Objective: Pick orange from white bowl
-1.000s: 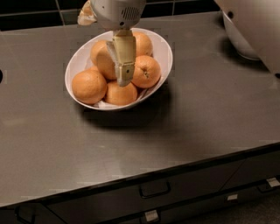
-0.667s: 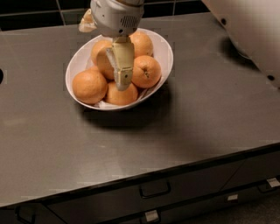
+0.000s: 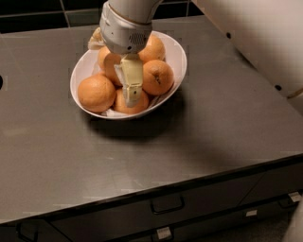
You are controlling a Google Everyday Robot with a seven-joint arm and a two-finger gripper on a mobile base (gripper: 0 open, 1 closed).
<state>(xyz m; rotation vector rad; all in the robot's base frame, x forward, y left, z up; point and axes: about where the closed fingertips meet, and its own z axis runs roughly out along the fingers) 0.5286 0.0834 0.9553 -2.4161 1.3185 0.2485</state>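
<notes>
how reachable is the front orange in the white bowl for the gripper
Likely yes: the gripper hangs right over the front orange in the white bowl, nothing between them.

Dark grey countertop over handled drawers; black tiled wall behind; gripper above the countertop's rear.

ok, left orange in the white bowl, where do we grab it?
Probably across the widest part of the left orange, coming from above. It's round and its top is bare, while the bowl wall and the front orange crowd its sides. The tool hangs beside it, over that front orange.
</notes>
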